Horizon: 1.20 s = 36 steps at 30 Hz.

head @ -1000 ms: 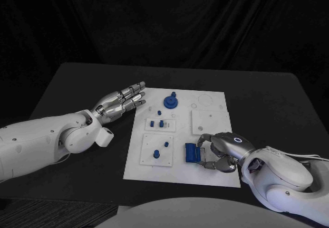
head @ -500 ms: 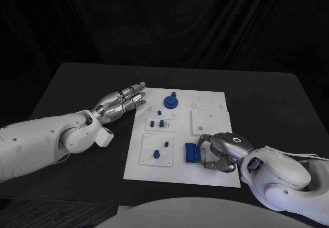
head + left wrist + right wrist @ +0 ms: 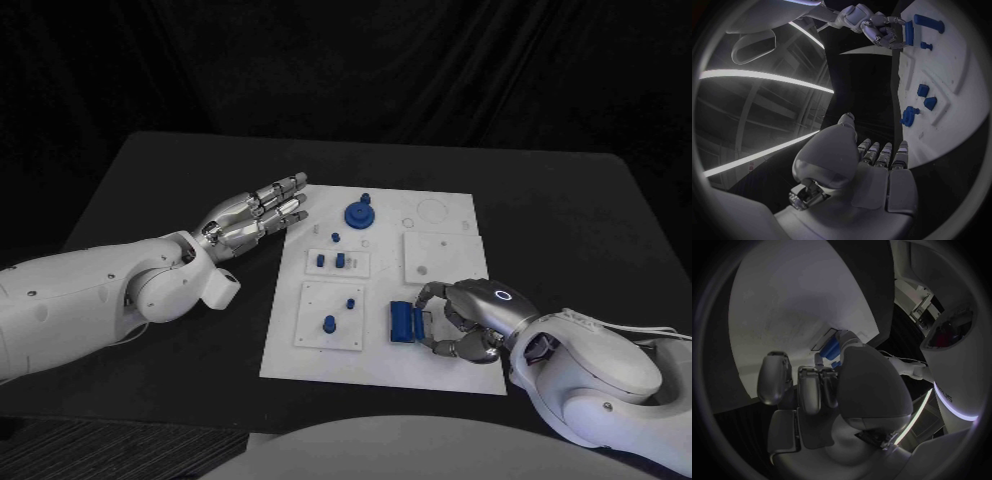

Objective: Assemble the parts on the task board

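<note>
The white task board [image 3: 433,370] lies flat mid-table in front of me. Near its right front, my right hand [image 3: 464,320] curls its fingers around an oblong blue block [image 3: 404,322]. A round blue gear piece [image 3: 358,212] stands at the far end, two small blue pegs [image 3: 330,261] sit mid-left, and another blue peg [image 3: 329,323] sits near-left.

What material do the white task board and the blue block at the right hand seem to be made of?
Task board: probably matte white plastic, flat, with even recesses and no glare. Blue block at the right hand: likely moulded or printed plastic, with uniform colour and a dull finish.
</note>
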Motion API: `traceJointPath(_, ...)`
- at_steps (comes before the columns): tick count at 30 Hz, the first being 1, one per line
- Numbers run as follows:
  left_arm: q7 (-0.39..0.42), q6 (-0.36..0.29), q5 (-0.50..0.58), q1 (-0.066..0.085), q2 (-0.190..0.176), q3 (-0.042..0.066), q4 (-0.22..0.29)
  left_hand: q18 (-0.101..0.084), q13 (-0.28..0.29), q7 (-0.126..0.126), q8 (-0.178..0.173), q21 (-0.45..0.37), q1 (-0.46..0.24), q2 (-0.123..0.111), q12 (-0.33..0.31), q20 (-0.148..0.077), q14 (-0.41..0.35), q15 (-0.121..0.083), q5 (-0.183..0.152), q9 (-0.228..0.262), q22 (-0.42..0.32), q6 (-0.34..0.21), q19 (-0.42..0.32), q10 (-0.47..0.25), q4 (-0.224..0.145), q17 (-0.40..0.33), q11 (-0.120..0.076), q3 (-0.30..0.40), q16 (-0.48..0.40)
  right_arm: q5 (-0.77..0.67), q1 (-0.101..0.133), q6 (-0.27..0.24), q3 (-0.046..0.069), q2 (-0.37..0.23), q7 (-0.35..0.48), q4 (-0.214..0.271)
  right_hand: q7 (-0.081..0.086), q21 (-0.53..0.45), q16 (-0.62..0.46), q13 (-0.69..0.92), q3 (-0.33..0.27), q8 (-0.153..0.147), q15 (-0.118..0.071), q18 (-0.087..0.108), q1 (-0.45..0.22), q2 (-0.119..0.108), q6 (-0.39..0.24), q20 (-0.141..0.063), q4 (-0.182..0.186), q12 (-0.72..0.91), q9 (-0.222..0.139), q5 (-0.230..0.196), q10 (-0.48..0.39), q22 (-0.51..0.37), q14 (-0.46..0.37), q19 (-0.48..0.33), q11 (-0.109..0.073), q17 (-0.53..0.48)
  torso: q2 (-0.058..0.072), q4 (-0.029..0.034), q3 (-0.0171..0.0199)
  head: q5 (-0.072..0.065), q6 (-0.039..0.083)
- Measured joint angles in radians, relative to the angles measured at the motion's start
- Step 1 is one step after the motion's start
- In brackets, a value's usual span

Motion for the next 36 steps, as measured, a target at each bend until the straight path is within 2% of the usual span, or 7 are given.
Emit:
traceJointPath(10, 0.000, 0.000, 0.000, 0.000, 0.000, 0.000, -0.005, 0.000, 0.000, 0.000, 0.000, 0.000, 0.000, 0.000, 0.000, 0.004, 0.000, 0.000, 0.000, 0.000, 0.000, 0.000, -0.004, 0.000, 0.000, 0.000, 0.000, 0.000, 0.000, 0.001, 0.000, -0.039, 0.000, -0.032, 0.002, 0.026, 0.001, 0.000, 0.000, 0.000, 0.000, 0.000, -0.006, 0.000, -0.013, 0.012, 0.007, 0.000, 0.000, 0.000, -0.013, -0.008, 0.000, 0.000, 0.001, 0.000, -0.007, 0.000, 0.000, -0.0001, 0.0002, -0.002, 0.000)
traceJointPath(15, 0.000, 0.000, 0.000, -0.001, 0.003, 0.000, -0.007, 0.000, 0.000, 0.000, 0.000, 0.000, 0.000, 0.000, 0.000, 0.004, 0.000, 0.000, 0.000, 0.000, 0.000, 0.000, -0.004, 0.000, 0.000, -0.001, 0.000, 0.000, 0.000, 0.001, 0.000, -0.055, 0.000, -0.047, 0.002, 0.035, 0.004, 0.004, 0.000, 0.000, 0.000, -0.001, -0.010, 0.000, -0.023, 0.006, 0.010, -0.002, 0.000, 0.000, -0.019, -0.014, -0.001, 0.000, -0.003, 0.002, -0.014, 0.000, 0.000, -0.0001, 0.0002, -0.003, 0.000)
traceJointPath(17, 0.000, 0.000, 0.000, -0.001, 0.003, 0.000, -0.007, 0.000, 0.000, 0.000, 0.000, 0.000, 0.000, 0.000, 0.000, 0.004, 0.000, 0.000, 0.000, 0.000, 0.000, 0.000, -0.004, 0.000, 0.000, -0.001, 0.000, 0.000, 0.000, 0.001, 0.000, -0.058, 0.000, -0.053, 0.002, 0.038, 0.000, 0.004, 0.000, 0.000, 0.000, -0.006, -0.010, 0.000, -0.023, 0.006, 0.015, -0.006, 0.000, 0.000, -0.026, -0.020, 0.000, 0.000, -0.003, 0.002, -0.014, 0.000, 0.000, -0.0001, 0.0001, -0.002, 0.000)
traceJointPath(25, 0.000, 0.000, 0.000, -0.001, 0.003, 0.000, -0.008, 0.000, 0.000, 0.004, 0.000, 0.000, 0.000, 0.000, 0.000, 0.004, -0.004, 0.004, 0.000, 0.000, 0.000, 0.004, -0.004, 0.000, 0.000, -0.001, 0.000, 0.000, 0.000, 0.002, 0.000, -0.059, 0.000, -0.066, 0.000, 0.041, -0.008, 0.004, 0.000, 0.000, 0.000, -0.015, -0.013, 0.000, -0.034, 0.006, 0.024, -0.007, 0.000, 0.000, -0.033, -0.031, 0.000, 0.000, 0.001, 0.000, -0.014, 0.000, -0.001, 0.0000, 0.0001, 0.000, 0.000)
traceJointPath(31, 0.000, 0.000, 0.000, -0.001, 0.003, 0.000, -0.008, 0.000, -0.001, 0.004, 0.004, 0.000, 0.000, 0.000, 0.000, 0.003, -0.004, 0.004, 0.000, 0.000, 0.000, 0.004, -0.004, 0.000, 0.000, -0.001, 0.000, 0.000, 0.000, 0.002, 0.000, -0.053, 0.000, -0.068, -0.002, 0.040, -0.007, 0.004, 0.000, 0.000, 0.000, -0.017, -0.013, 0.000, -0.034, 0.006, 0.025, -0.007, 0.000, 0.000, -0.033, -0.034, 0.000, 0.000, 0.001, 0.000, -0.014, 0.000, 0.000, 0.0002, 0.0000, -0.004, 0.000)
traceJointPath(36, -0.001, 0.001, 0.000, -0.001, 0.003, 0.000, -0.008, 0.000, -0.001, 0.004, 0.004, 0.000, 0.000, 0.000, 0.000, 0.003, -0.004, 0.004, 0.000, 0.001, 0.000, 0.004, -0.004, 0.000, 0.000, -0.001, 0.000, 0.000, 0.000, 0.002, 0.000, -0.043, 0.000, -0.068, -0.005, 0.038, -0.008, 0.004, 0.000, 0.000, 0.000, -0.022, -0.017, 0.000, -0.033, 0.006, 0.031, -0.007, 0.000, 0.000, -0.041, -0.048, 0.000, 0.000, -0.003, 0.000, -0.021, 0.000, 0.000, 0.0002, 0.0000, -0.005, 0.000)
